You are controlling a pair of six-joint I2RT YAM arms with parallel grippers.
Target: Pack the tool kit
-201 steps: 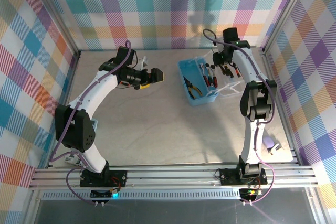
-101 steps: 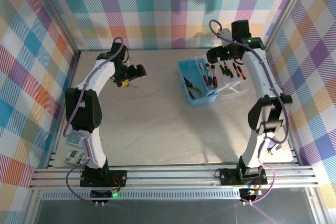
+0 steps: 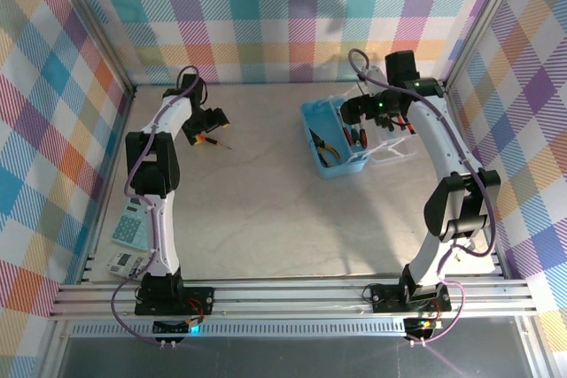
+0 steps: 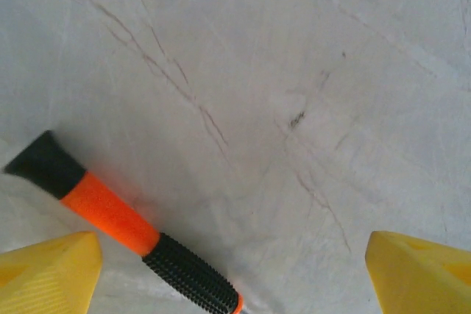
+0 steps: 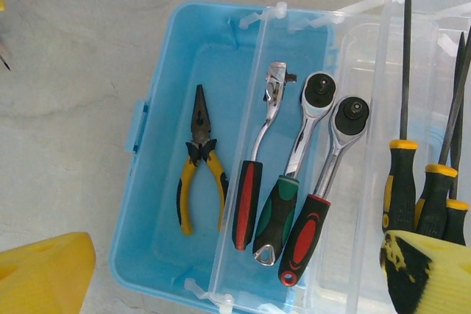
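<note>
– The tool kit's light blue translucent rectangular plastic case (image 3: 330,152): where do we place it?

– We see it at the back of the pale marbled table (image 3: 266,210), right of its middle. It is open, with its clear plastic lid (image 5: 430,71) lying flat just right of it.

– And what do we find inside?

– In the left part, on the blue floor, lie the yellow-handled pliers (image 5: 199,163). Right of them a clear plastic tray (image 5: 357,64) holds three steel ratchet wrenches (image 5: 283,211) side by side. Two have red and black handles, one green and black. On the lid we count at least three slim screwdrivers (image 5: 401,189) with black and yellow handles.

– How do we read the right gripper (image 5: 237,240)?

– It hangs above the case with its jaws wide. Its yellow pads (image 5: 44,270) are far apart and grip nothing.

– And the left gripper (image 4: 232,240)?

– We find it at the far left of the table, well apart from the case, pointing down at the surface. Its jaws stand wide too. An orange and black screwdriver (image 4: 110,215) lies on the table between them, just beside the left pad. We cannot tell whether it touches that pad.

– Anything else?

– A pale green calculator (image 3: 131,223) lies near the left edge, beside the left arm.
</note>
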